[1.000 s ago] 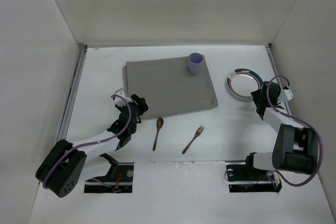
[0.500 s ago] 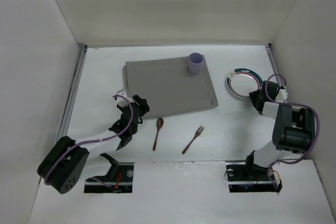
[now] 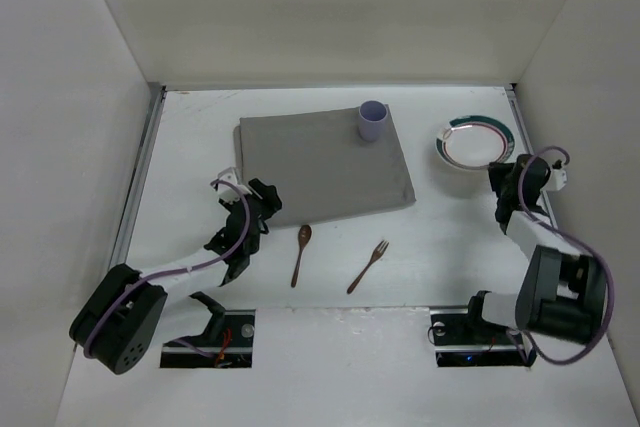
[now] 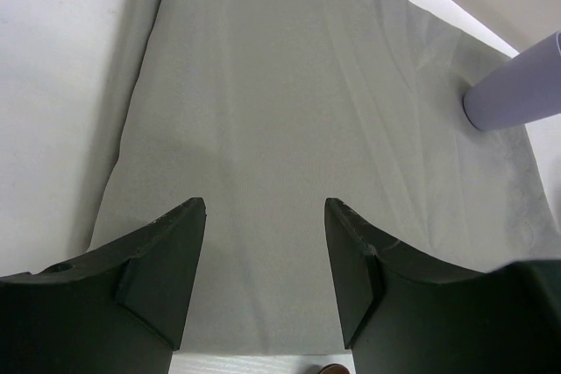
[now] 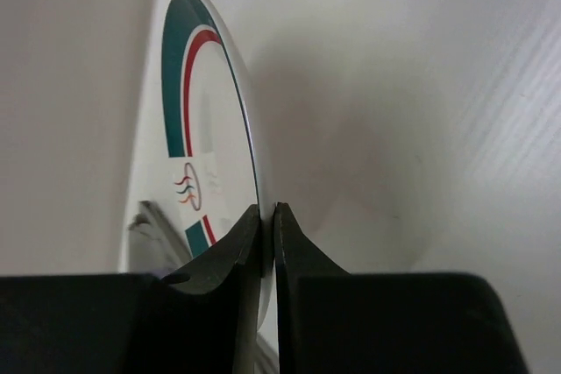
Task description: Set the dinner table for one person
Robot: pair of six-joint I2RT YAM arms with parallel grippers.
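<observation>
Two arms are in view, but only the right side shows a real change. The left gripper (image 3: 262, 197) is almost where it was a second ago, at the near left corner of the mat (image 3: 320, 162). The cup (image 3: 373, 122) on the mat's far right corner, the spoon (image 3: 301, 252) and the fork (image 3: 368, 265) have not moved. They lie on the white table (image 3: 200, 127), which fills the floor of the view.

The plate (image 3: 472, 145) lay flat on the table half a second ago. Now it is tilted up, and the right gripper (image 3: 505, 175) is clamped on its near rim. Whether its far edge is free of the table, I cannot tell. I judge that the plate is now taken, and it must next go left to the mat. The cutlery waits for later.

The left arm (image 3: 180, 269) reaches low from its base. Its fingers are spread with nothing between them, and they point across the mat toward the cup. The right arm (image 3: 520, 222) is folded close to the right wall (image 3: 580, 97). In the wrist view the plate stands edge-on, pinched tightly between the two fingers.
</observation>
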